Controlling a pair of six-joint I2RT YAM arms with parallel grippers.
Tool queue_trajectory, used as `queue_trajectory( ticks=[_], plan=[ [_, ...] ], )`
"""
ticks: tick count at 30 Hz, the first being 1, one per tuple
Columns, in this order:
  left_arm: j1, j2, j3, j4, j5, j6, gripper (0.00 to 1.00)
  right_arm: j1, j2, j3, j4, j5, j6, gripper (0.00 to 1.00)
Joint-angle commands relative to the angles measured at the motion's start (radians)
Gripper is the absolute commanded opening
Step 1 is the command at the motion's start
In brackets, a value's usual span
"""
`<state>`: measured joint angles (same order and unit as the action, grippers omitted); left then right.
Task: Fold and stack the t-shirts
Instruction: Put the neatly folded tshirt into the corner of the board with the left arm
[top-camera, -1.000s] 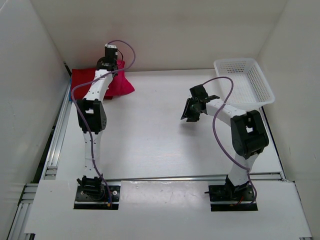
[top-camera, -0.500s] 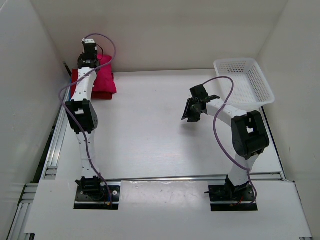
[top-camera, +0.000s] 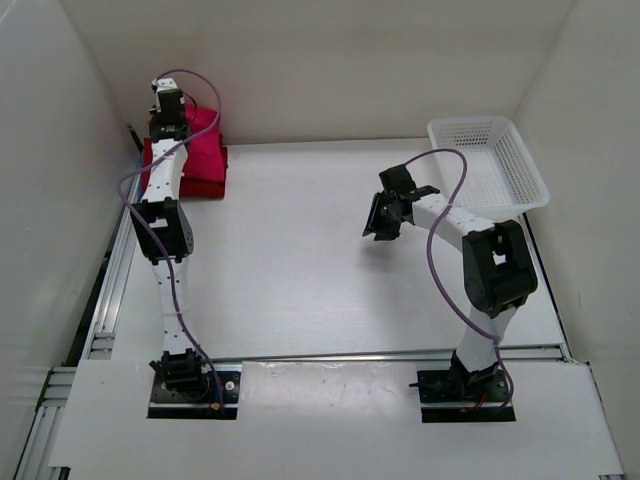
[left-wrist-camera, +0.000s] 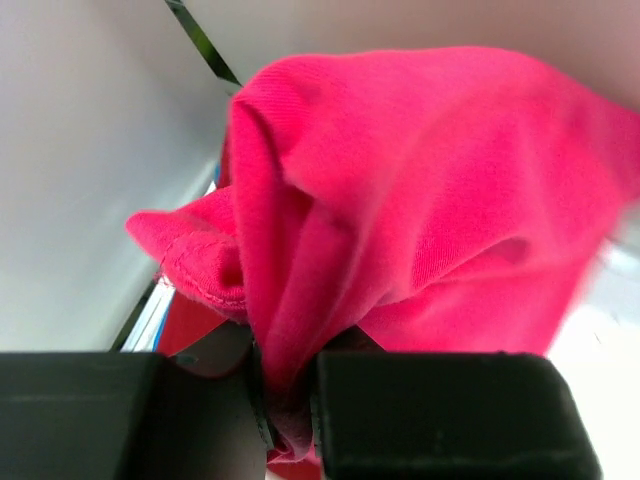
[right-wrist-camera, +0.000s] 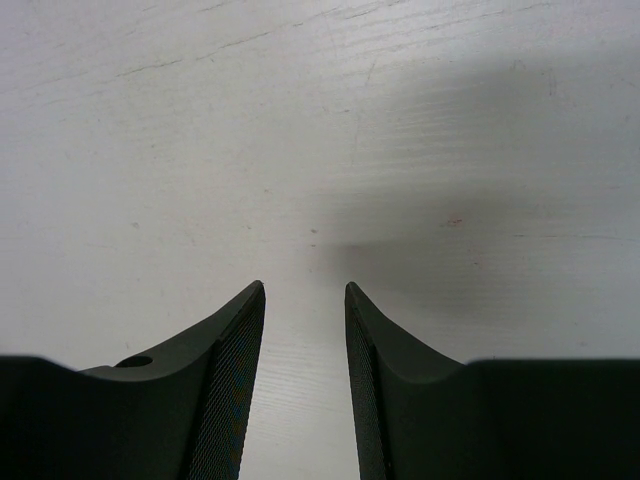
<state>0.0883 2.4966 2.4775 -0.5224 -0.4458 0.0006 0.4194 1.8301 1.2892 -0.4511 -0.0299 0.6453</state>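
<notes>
your left gripper (left-wrist-camera: 290, 400) clenched on thin pinch of pink t-shirt (left-wrist-camera: 430, 190), far left corner of table (top-camera: 300, 270), over dark red t-shirt (left-wrist-camera: 195, 325). cloth bunched: may slip free, land crumpled, or drag stack off edge. right gripper (right-wrist-camera: 304, 292) spread, empty, mid-table.

We are finding the t-shirts (top-camera: 200, 172) piled in the far left corner of the bench (top-camera: 290, 280), with the top t-shirt (left-wrist-camera: 420, 180) caught in the left tool (left-wrist-camera: 288, 400) above them. The mesh basket (top-camera: 487, 128) is sitting in the far right corner, and the right tool (top-camera: 380, 224) is hanging left of it, nearer us.
</notes>
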Motion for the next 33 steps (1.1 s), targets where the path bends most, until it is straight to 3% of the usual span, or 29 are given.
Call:
queue_trajectory(
  ticks=[1,3,6,10,20,22,23,25,26,29,33],
  plan=[
    [0.045,0.062,0.051,0.162,-0.102,-0.001,0.14,0.002,0.015,0.042,-0.032,-0.008,-0.029,0.43],
    [0.056,0.094,0.026,0.304,-0.14,-0.001,0.31,0.002,0.026,0.061,-0.041,-0.008,-0.029,0.43],
    [0.065,0.132,-0.002,0.439,-0.209,-0.001,0.72,0.002,0.035,0.073,-0.041,-0.018,-0.038,0.43],
    [0.065,0.133,-0.054,0.667,-0.283,-0.001,0.88,0.012,0.035,0.082,-0.051,-0.018,-0.038,0.43],
    [0.065,-0.004,-0.118,0.756,-0.365,-0.001,0.94,0.039,0.012,0.082,-0.051,-0.027,-0.038,0.43],
    [0.027,-0.077,-0.161,0.667,-0.366,-0.001,1.0,0.039,-0.006,0.067,-0.051,-0.027,-0.038,0.43],
    [0.01,-0.179,-0.234,0.536,-0.366,-0.001,1.0,0.039,-0.032,0.067,-0.051,-0.027,-0.038,0.43],
    [-0.066,-0.318,-0.406,0.512,-0.32,-0.001,1.0,0.039,-0.08,0.05,-0.051,-0.027,-0.05,0.43],
    [-0.1,-0.447,-0.578,0.498,-0.32,-0.001,1.0,0.039,-0.098,0.023,-0.051,-0.018,-0.05,0.43],
    [-0.238,-0.646,-0.754,0.42,-0.39,-0.001,1.0,0.039,-0.182,-0.017,-0.098,0.002,-0.073,0.44],
    [-0.436,-0.873,-0.811,-0.009,-0.263,-0.001,1.0,0.039,-0.323,-0.071,-0.171,0.002,-0.124,0.53]
  ],
)
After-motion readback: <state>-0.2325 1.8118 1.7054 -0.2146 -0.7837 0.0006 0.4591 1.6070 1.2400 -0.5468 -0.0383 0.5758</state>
